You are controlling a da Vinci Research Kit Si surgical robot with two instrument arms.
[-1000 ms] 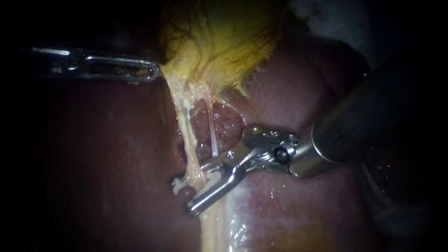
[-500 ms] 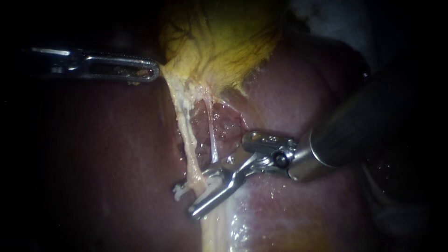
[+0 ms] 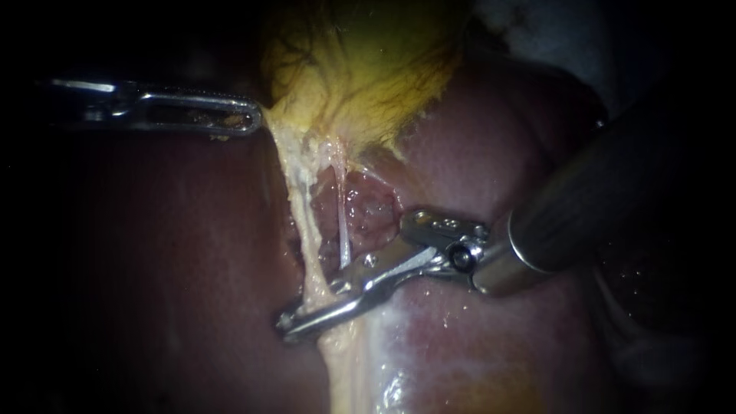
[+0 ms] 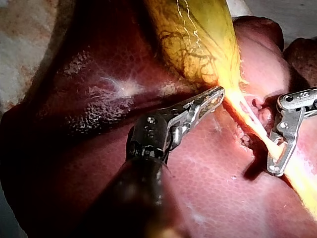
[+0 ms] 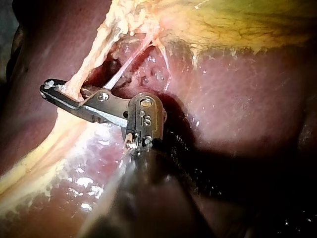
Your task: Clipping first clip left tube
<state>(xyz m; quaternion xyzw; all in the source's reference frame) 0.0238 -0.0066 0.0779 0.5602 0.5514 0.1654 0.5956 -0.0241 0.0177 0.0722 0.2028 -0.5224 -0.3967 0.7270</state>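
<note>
In the endoscope view, the left instrument [image 3: 249, 116] comes in level from the left. Its claw is pressed together on the lower edge of the yellow gallbladder [image 3: 368, 69], pinching it. Two strands run down from there over the red liver [image 3: 475, 153]: the thick, pale left tube [image 3: 305, 230] and, just beside it, a thin, glassy tube [image 3: 343, 222]. The right instrument [image 3: 295, 320] reaches in from the right, and its claw is clamped across the low end of the left tube. The thin tube ends just above the claw.

In the left wrist view, the left instrument [image 4: 215, 95] has its claw closed, with the tip at the narrow end of the gallbladder [image 4: 193, 39]. The left tube [image 4: 247, 119] stretches away from that tip over the liver [image 4: 208, 173]. The right instrument [image 4: 276, 168] crosses it farther along.

In the right wrist view, the right instrument [image 5: 52, 89] has its claw shut around the left tube [image 5: 94, 60], one half on either side. The thin tube [image 5: 126, 69] meets the claw nearer its hinge. The gallbladder [image 5: 237, 25] lies ahead, beyond the liver [image 5: 237, 109].
</note>
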